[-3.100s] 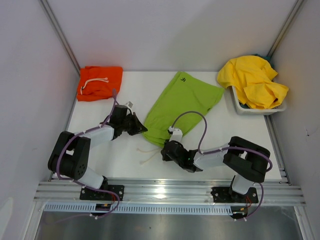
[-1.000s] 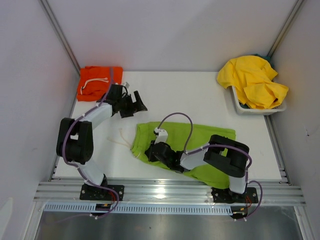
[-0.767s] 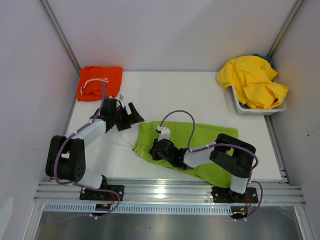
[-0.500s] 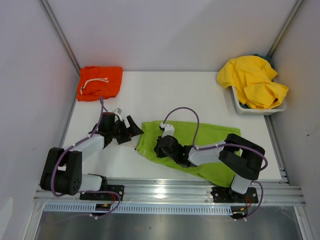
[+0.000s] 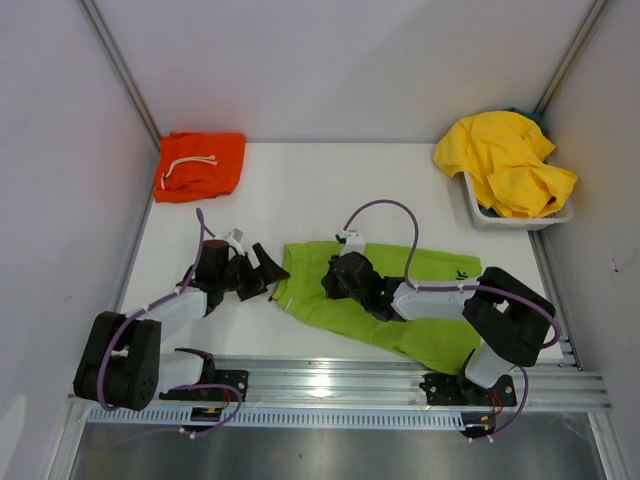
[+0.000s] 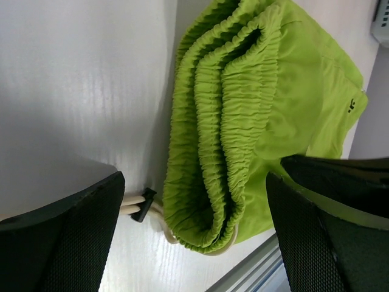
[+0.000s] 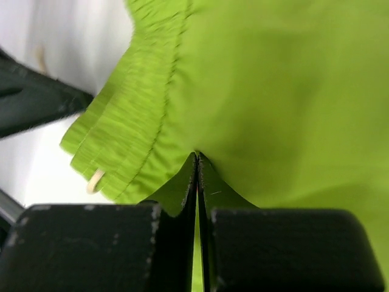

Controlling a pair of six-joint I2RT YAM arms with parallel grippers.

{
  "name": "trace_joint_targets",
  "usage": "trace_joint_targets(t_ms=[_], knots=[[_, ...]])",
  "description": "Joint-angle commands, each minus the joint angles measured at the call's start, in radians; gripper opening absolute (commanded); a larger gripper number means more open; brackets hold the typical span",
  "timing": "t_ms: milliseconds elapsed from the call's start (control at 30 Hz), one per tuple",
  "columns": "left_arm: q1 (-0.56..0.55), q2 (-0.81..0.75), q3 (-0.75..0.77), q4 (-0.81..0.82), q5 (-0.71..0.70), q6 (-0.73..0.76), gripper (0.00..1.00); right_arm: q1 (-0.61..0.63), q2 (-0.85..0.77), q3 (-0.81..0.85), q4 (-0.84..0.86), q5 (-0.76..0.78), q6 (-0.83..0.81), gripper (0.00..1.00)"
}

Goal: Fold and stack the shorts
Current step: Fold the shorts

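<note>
Lime green shorts (image 5: 400, 300): lying across the near middle of the table (image 5: 330, 190), waistband end to the left, legs trailing toward the near right. Doubled over lengthwise, layers stacked at the left end.
Waistband (image 6: 225, 121): gathered elastic, several layers on top of each other, end-on to the left wrist camera.
Drawstring (image 6: 137, 207): cream cord with a dark tip, poking out from under the waistband's near corner, flat on the table.
Logo (image 5: 462, 275): small dark mark on the lime fabric near the right end. Also seen in the left wrist view (image 6: 352, 108).
Right gripper (image 5: 345, 275): clenched, fingertips pressed together above the lime fabric (image 7: 273, 91), just behind the waistband. Holding nothing.
Left gripper (image 5: 262, 272): released, jaws spread wide, low over the table just left of the waistband and pointing at it. Nothing held. Contact with the fabric: cannot tell.
Left gripper, wrist view (image 6: 196, 176): dark fingers at both lower corners, waistband seen in the gap beyond them.
Orange shorts (image 5: 198, 165): folded, far left corner of the table, white cord on top, well apart from both grippers.
Yellow shorts (image 5: 510, 160): crumpled heap in the bin (image 5: 480, 215), spilling over its rim.
Bin: pale, at the far right edge of the table.
</note>
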Motion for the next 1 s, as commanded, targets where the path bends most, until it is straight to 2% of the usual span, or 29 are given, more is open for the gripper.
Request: trace_joint_targets(t_ms=[0, 133, 500, 767, 833, 967], knots=[[-0.025, 0.024, -0.026, 0.052, 0.024, -0.035, 0.99, -0.053, 0.009, 0.031, 0.006, -0.055, -0.02, 0.0], [-0.059, 0.01, -0.034, 0.05, -0.002, -0.043, 0.99, -0.09, 0.076, 0.055, 0.018, -0.108, -0.027, 0.0], [-0.127, 0.204, -0.061, 0.213, 0.038, -0.115, 0.99, -0.118, 0.247, 0.114, 0.084, -0.19, 0.0, 0.0], [-0.131, 0.229, -0.106, 0.272, 0.044, -0.136, 0.99, -0.124, 0.278, 0.128, 0.096, -0.204, 0.005, 0.0], [-0.131, 0.244, -0.106, 0.295, 0.055, -0.144, 0.96, -0.125, 0.279, 0.128, 0.095, -0.203, 0.005, 0.0], [-0.131, 0.222, -0.089, 0.251, 0.027, -0.124, 0.94, -0.133, 0.267, 0.125, 0.083, -0.207, -0.006, 0.0]])
